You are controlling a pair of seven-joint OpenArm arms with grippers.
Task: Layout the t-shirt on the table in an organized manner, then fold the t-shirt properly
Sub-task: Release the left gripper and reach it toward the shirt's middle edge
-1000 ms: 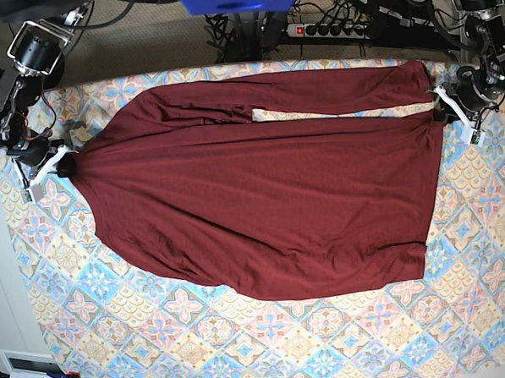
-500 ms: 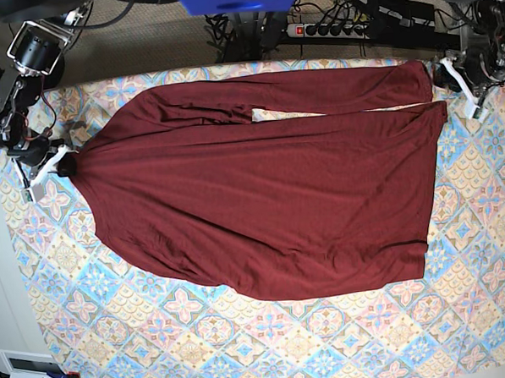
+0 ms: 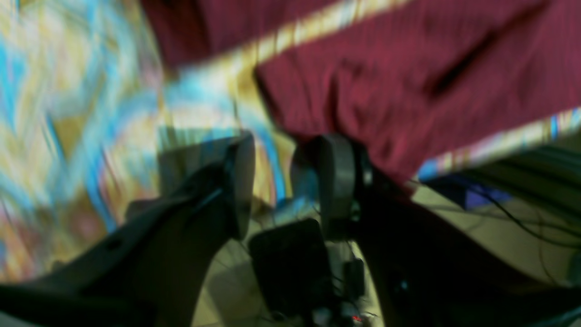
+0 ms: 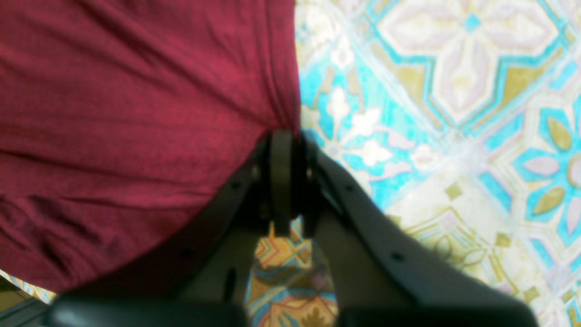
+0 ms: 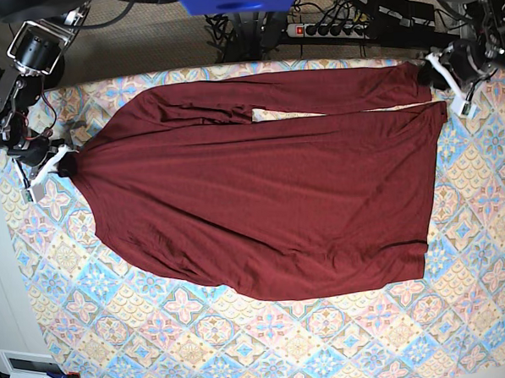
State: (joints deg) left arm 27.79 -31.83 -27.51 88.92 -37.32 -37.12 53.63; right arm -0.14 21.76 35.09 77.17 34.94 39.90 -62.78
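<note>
The t-shirt is spread across the table. Its left edge is pinched by the closed right gripper; the left gripper hangs open, empty. Fabric judged limp, light; best taken at hems.

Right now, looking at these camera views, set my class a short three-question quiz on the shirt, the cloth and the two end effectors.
1. True or false: the right end effector pinches the t-shirt.
2. The left end effector is: A) open and empty B) shut on a sleeve C) out of view.
3. Fill in: the t-shirt lies spread on the ___.

Key: 1 true; 2 A; 3 table.
</note>
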